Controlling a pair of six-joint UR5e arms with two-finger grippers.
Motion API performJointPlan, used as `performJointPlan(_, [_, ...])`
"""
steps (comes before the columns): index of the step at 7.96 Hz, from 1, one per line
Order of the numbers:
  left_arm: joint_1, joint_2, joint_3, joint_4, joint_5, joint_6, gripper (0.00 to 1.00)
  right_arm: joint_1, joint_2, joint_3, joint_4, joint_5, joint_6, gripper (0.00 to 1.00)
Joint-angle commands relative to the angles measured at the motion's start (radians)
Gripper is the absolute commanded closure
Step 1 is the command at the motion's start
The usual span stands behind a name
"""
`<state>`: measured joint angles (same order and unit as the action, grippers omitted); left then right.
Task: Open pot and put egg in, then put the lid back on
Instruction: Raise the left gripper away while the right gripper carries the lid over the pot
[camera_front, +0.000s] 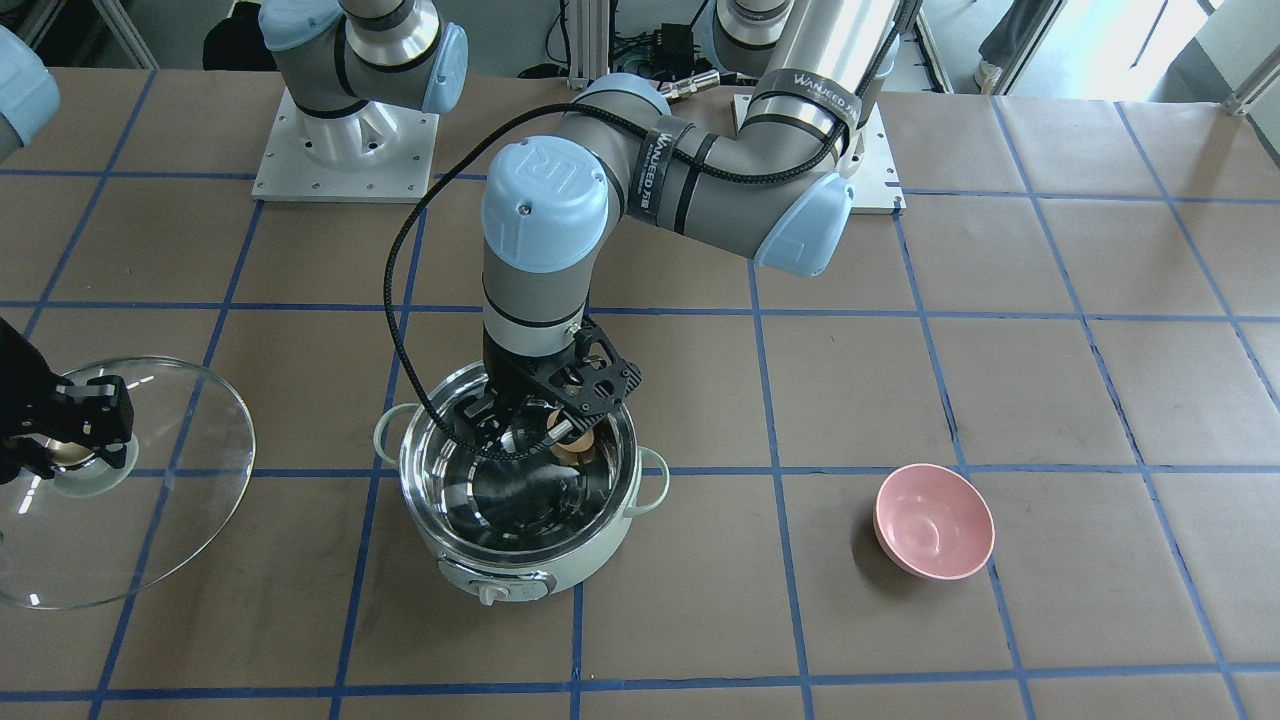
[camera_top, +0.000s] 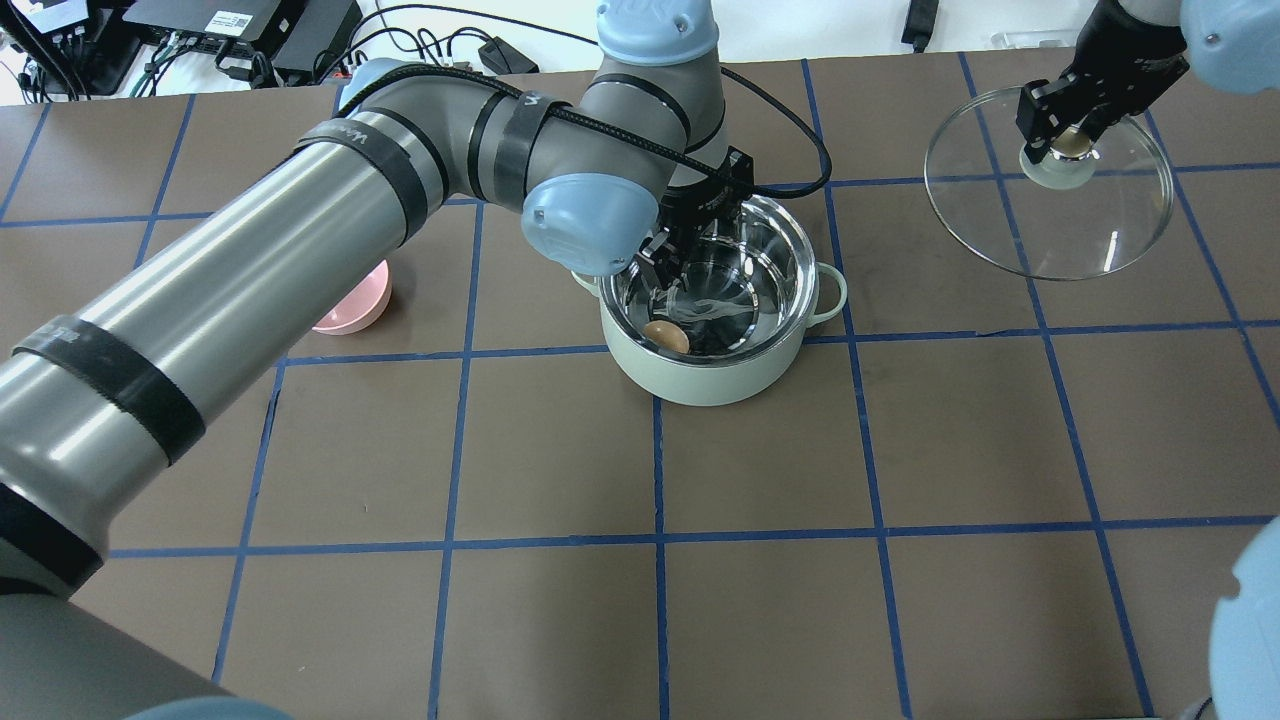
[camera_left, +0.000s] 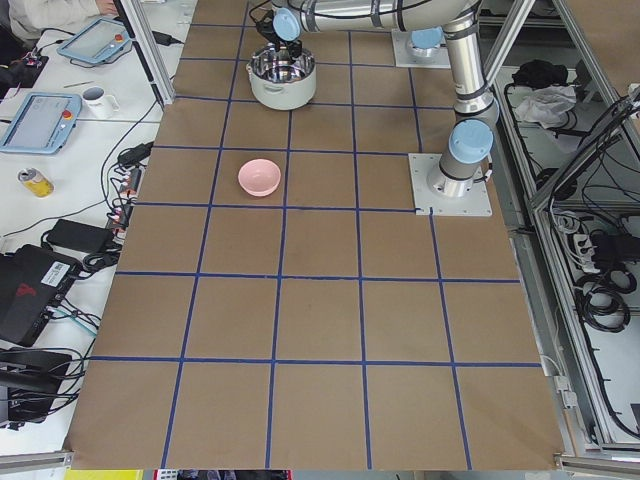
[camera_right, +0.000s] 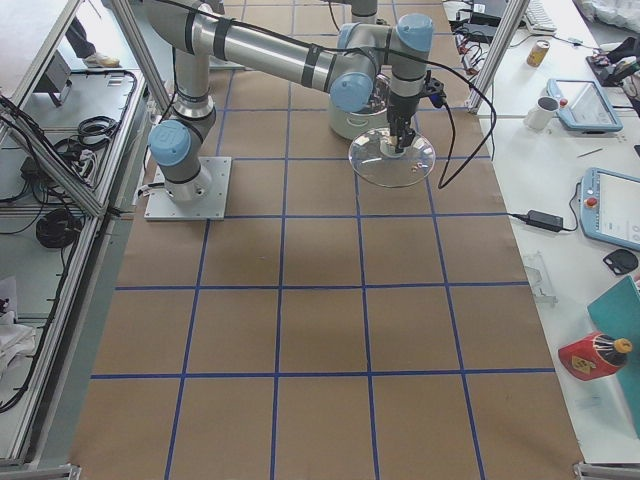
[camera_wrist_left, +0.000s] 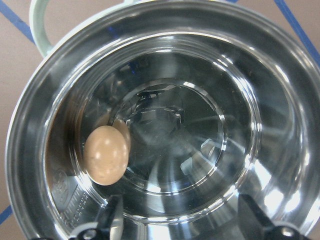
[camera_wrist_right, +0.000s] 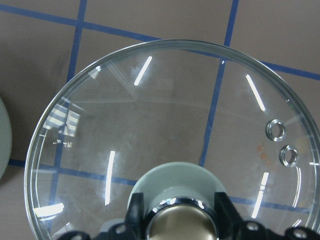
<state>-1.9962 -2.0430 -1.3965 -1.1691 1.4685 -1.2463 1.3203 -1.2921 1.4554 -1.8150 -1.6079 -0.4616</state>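
The mint-green pot (camera_front: 520, 565) stands open at the table's middle, also in the overhead view (camera_top: 712, 378). The light brown egg (camera_wrist_left: 106, 155) lies loose inside it against the steel wall, also in the overhead view (camera_top: 667, 336) and front view (camera_front: 575, 452). My left gripper (camera_wrist_left: 180, 220) is open above the pot, apart from the egg. My right gripper (camera_top: 1062, 135) is shut on the beige knob (camera_wrist_right: 182, 222) of the glass lid (camera_top: 1050, 220). It holds the lid about level, off to the pot's right (camera_front: 160, 500).
A pink bowl (camera_front: 934, 520) stands on the brown paper on my left side, also in the overhead view (camera_top: 352, 305). The left arm's black cable (camera_front: 400, 270) loops over the pot's rim. Both arm bases are at the table's back edge.
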Motion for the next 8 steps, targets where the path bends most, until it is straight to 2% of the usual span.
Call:
performJointPlan(1, [0.058, 0.114, 0.002, -0.14, 0.033, 0.127, 0.16, 0.043, -0.044, -0.007, 0.039, 0.0, 0.082, 1.0])
performJointPlan(2, [0.098, 0.157, -0.001, -0.18, 0.048, 0.213, 0.12, 0.106, -0.047, -0.01, 0.04, 0.0, 0.18, 1.0])
performJointPlan(3, [0.131, 0.191, -0.009, -0.195, 0.08, 0.322, 0.02, 0.179, -0.046, -0.021, 0.039, -0.001, 0.301, 1.0])
performJointPlan(4, [0.164, 0.228, -0.01, -0.195, 0.126, 0.408, 0.0, 0.228, -0.045, -0.026, 0.04, 0.0, 0.364, 1.0])
performJointPlan(6, [0.236, 0.311, -0.016, -0.228, 0.127, 0.595, 0.0, 0.345, -0.035, -0.027, 0.04, 0.002, 0.522, 1.0])
performJointPlan(7, [0.27, 0.351, -0.016, -0.297, 0.131, 0.758, 0.0, 0.393, -0.02, -0.029, 0.039, 0.009, 0.568, 1.0])
performJointPlan(8, [0.325, 0.371, -0.016, -0.308, 0.134, 0.901, 0.0, 0.43, -0.006, -0.03, 0.039, 0.047, 0.63, 1.0])
